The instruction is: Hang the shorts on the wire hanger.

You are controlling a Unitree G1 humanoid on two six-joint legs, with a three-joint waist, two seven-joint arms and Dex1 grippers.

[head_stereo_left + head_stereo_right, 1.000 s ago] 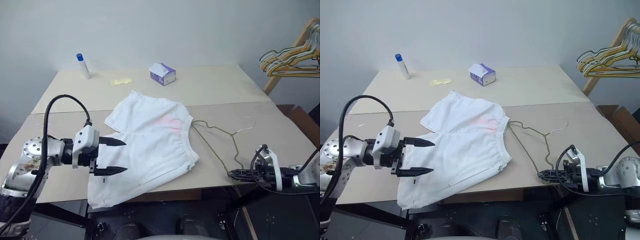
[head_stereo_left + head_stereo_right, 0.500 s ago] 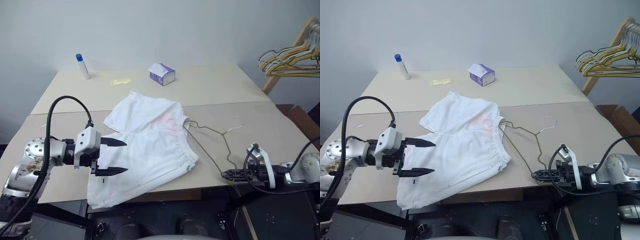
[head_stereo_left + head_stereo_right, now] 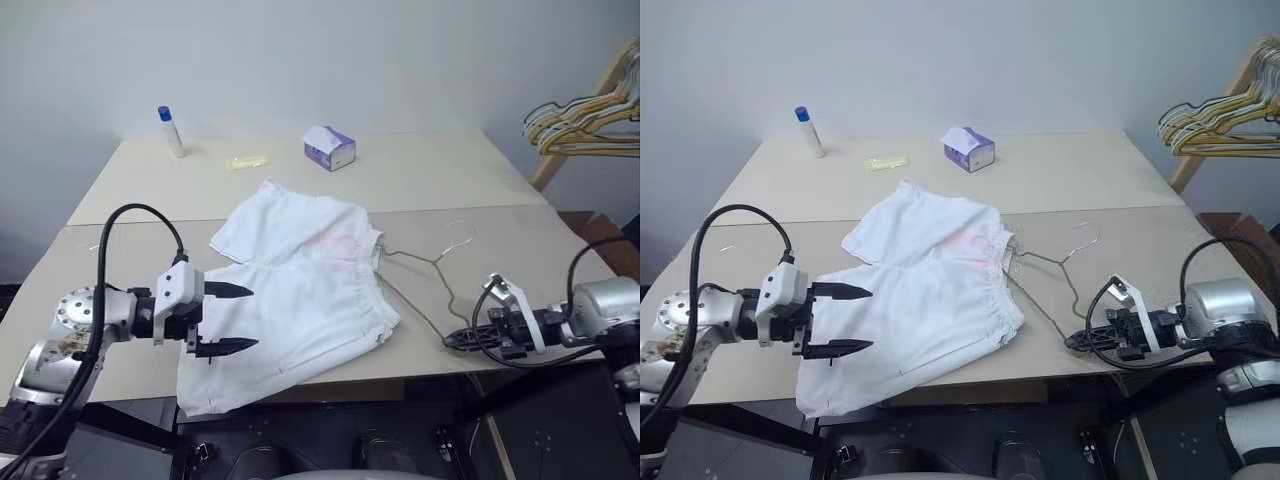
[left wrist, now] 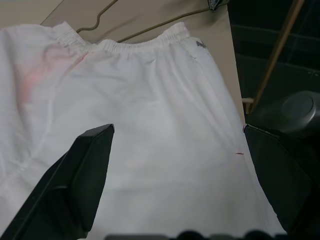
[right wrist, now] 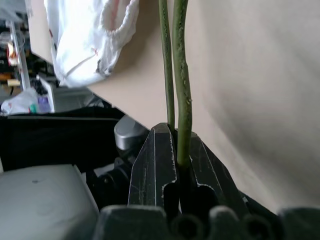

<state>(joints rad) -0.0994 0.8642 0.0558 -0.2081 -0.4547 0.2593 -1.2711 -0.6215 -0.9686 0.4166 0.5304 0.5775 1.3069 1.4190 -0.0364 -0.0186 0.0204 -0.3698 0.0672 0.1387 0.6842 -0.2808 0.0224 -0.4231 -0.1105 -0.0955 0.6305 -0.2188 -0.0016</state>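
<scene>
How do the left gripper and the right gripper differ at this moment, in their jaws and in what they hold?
The left gripper has its jaws wide open and holds nothing; the right gripper has its jaws shut on the thin olive-green wire hanger. The left gripper hovers over the white thin-fabric shorts; the right gripper sits at the near edge of the beige table, beside the shorts. Both have two black fingers.

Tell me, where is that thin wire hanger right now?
The wire hanger lies on the table, just right of the white shorts; the right claw is shut on its near end at the table's front edge.
</scene>
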